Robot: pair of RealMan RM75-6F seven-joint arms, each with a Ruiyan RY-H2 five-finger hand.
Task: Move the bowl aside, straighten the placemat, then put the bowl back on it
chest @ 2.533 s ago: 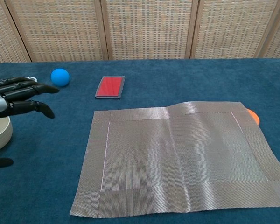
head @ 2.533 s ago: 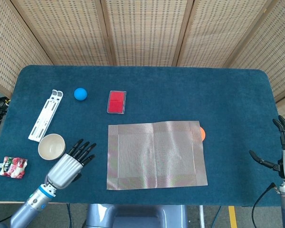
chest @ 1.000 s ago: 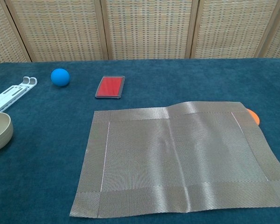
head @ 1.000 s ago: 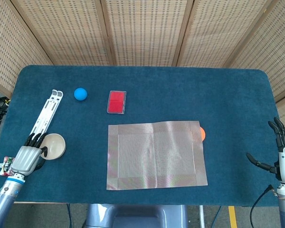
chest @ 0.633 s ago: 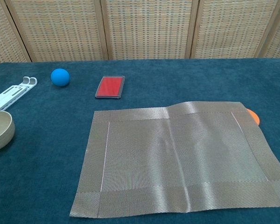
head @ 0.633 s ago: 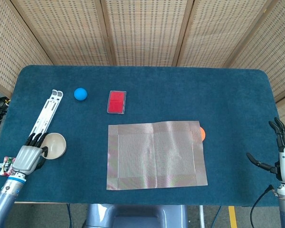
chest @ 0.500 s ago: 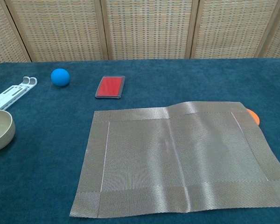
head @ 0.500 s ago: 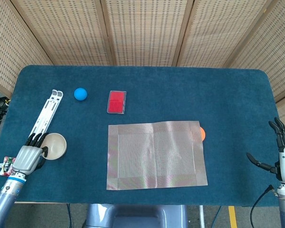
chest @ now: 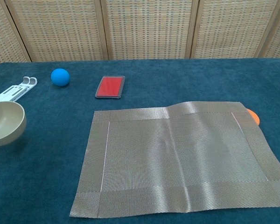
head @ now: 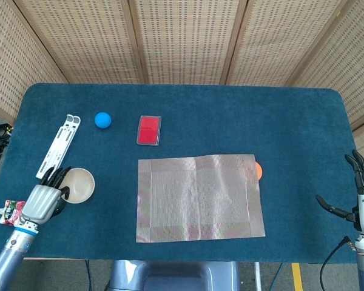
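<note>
Nearest to the robot, the left hand [head: 41,201] holds the bowl [head: 77,185] at its rim, with the fingers curled over the edge; the bowl is well to the left of the placemat [head: 199,197] and, from the chest view, seems lifted a little off the table [head: 188,115]. The right hand [head: 359,200] hangs beyond the right table edge, fingers spread, holding nothing.

I think the step in hand is to bring the bowl onto the mat. To do it well, the hand should carry the bowl level and high enough that it does not catch the mat's left border, then lower it near the middle and release only when it stands flat. The mat has a small raised fold at its far edge, so dragging would disturb it.

Counting: one bowl, one placemat, one small packet [head: 10,212] beside the left hand, one orange disc [head: 258,171] half under the mat, one white stand [head: 57,145], one red box [head: 149,130], one blue ball [head: 102,119].
</note>
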